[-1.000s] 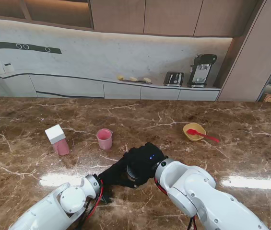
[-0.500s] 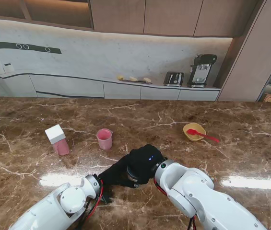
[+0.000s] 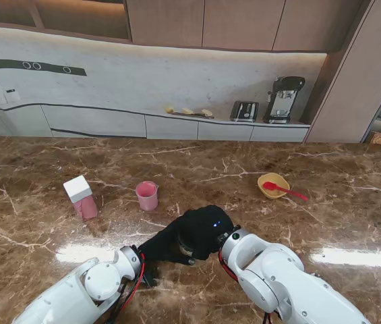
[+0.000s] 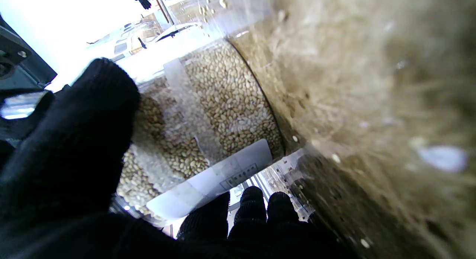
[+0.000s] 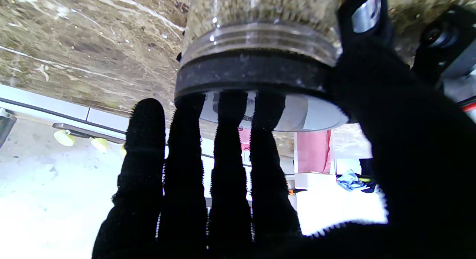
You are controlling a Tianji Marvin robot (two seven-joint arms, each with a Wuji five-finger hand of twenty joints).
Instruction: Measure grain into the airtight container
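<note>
A clear jar of pale grain (image 4: 223, 99) with a white label is held in my left hand (image 3: 160, 244), thumb on one side and fingers (image 4: 253, 210) on the other. My right hand (image 3: 203, 229) is closed over the jar's black-rimmed lid (image 5: 253, 71), with fingers across the top and the thumb on the rim. In the stand view both black-gloved hands hide the jar, close in front of me. A pink measuring cup (image 3: 147, 195) stands farther off. To its left is a pink container with a white lid (image 3: 80, 196).
A yellow bowl (image 3: 274, 184) with a red spoon (image 3: 286, 191) sits far to the right on the brown marble table (image 3: 55, 162). Beyond the table, a back counter carries a toaster (image 3: 244, 111) and a coffee machine (image 3: 284, 98).
My right forearm has drawn slightly nearer to me and the hand has turned a little on the lid. The left arm and the table objects have stayed put.
</note>
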